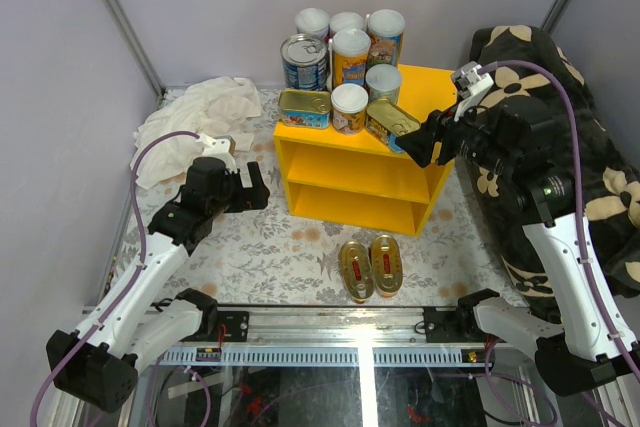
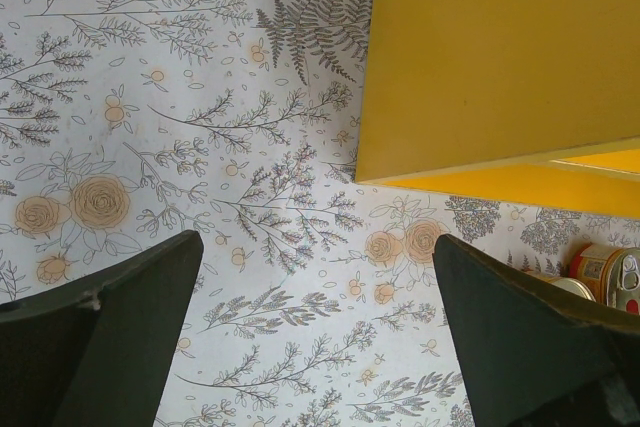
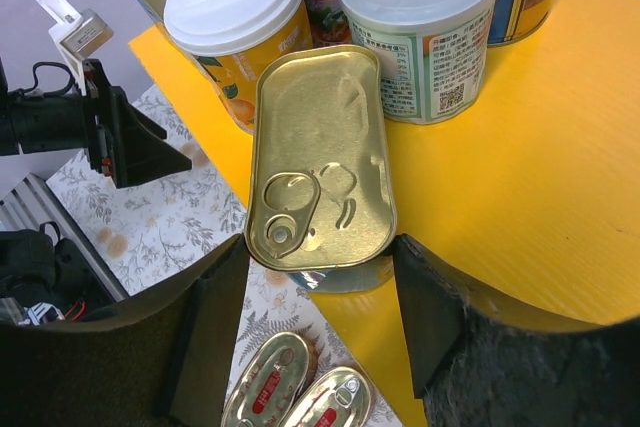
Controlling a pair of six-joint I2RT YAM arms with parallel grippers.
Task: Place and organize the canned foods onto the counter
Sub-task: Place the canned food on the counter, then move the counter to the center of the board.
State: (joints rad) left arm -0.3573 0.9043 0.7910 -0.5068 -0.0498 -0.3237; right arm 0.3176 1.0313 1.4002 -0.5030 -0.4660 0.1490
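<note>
Canned foods are mostly crowding the far left of the yellow counter, with tall white-lidded cans standing behind flatter tins. To the left, the left tool is hovering over the floral table with its fingers spread wide and holding nothing. Two oval gold tins are lying side by side on the table, near the counter's front and not yet lifted. Further right, a rectangular gold tin is sitting tilted at the counter's near edge, and part of it is hanging past the edge. The right tool is straddling its near end, but I cannot tell whether the fingers are pinching it. The tin is resting steadily despite the overhang, though a hard knock could tip it onto the oval tins. Pushing it deeper risks shoving the two lidded cans just behind it.
</note>
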